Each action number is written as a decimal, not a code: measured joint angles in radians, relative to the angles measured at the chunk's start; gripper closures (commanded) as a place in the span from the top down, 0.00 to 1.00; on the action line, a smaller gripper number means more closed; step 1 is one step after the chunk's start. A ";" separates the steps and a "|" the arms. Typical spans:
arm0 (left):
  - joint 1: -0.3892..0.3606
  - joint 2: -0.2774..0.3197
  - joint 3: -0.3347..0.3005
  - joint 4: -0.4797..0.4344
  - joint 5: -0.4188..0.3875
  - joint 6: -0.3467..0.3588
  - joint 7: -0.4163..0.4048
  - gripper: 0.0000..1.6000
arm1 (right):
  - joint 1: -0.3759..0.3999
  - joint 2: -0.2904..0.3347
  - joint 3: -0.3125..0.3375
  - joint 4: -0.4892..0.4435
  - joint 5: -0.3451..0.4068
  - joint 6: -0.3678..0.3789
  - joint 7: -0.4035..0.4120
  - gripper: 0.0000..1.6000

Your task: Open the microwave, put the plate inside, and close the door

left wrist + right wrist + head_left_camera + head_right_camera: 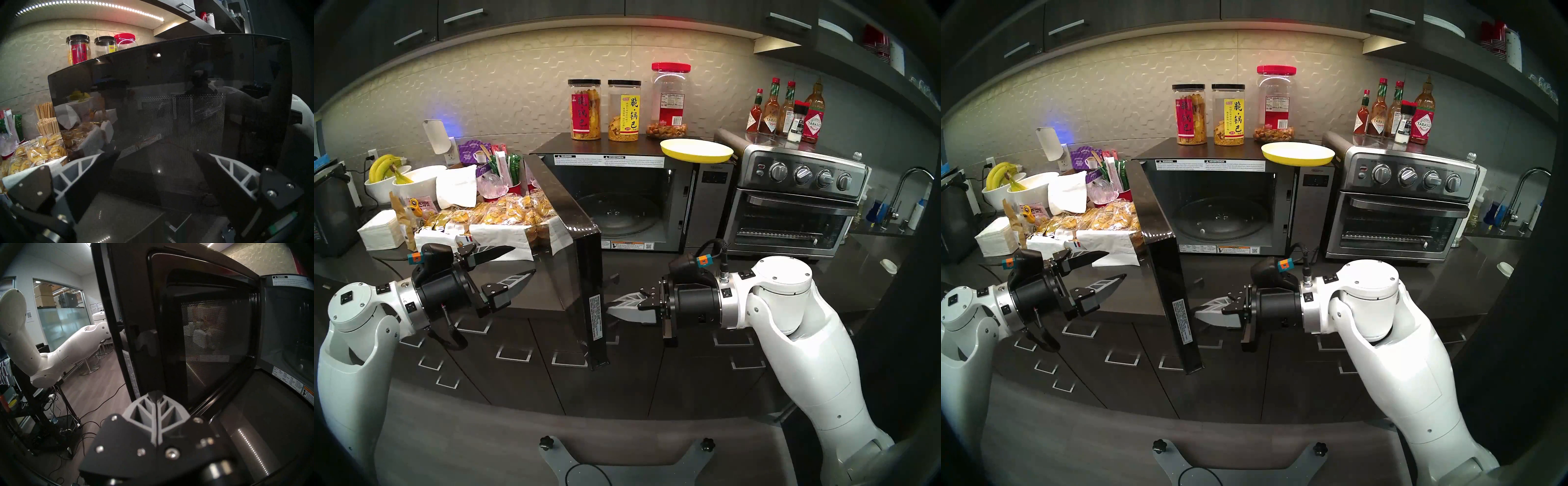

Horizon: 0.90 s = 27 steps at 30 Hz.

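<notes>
- Microwave point(619, 200) on the counter, already opened, cavity bare, glass turntable inside with nothing on it; first step judged done, loading and shutting left.
- Left gripper point(514, 268) released, fingers spread wide, pointed level at the outer glass of the door from just beside it, touching nothing as far as seen.
- Door point(575, 271) swung out past square, its free edge overhanging the counter front; glossy black glass mirroring the snack bags, dotted mesh window in the middle, white sticker strip on the edge.
- Right gripper point(612, 307) clenched on nothing, tips pressed together and set close against the inner side of the door near its lower free edge; contact not clear.
- Plate point(696, 149) not yet picked up: sat on top of the microwave at its right front corner, rim jutting over the edge; round, shallow, bright yellow outside, paler cream inside, empty.
</notes>
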<state>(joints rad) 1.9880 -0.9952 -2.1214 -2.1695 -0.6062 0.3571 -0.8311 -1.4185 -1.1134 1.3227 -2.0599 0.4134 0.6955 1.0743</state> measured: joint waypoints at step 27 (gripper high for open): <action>0.106 -0.067 -0.194 -0.015 -0.011 -0.001 -0.081 1.00 | -0.005 0.000 0.012 -0.030 -0.001 0.026 0.005 0.00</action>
<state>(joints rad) 2.0945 -1.0622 -2.3151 -2.1850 -0.6170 0.3559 -0.9126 -1.4233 -1.1134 1.3352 -2.0900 0.4123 0.7217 1.0796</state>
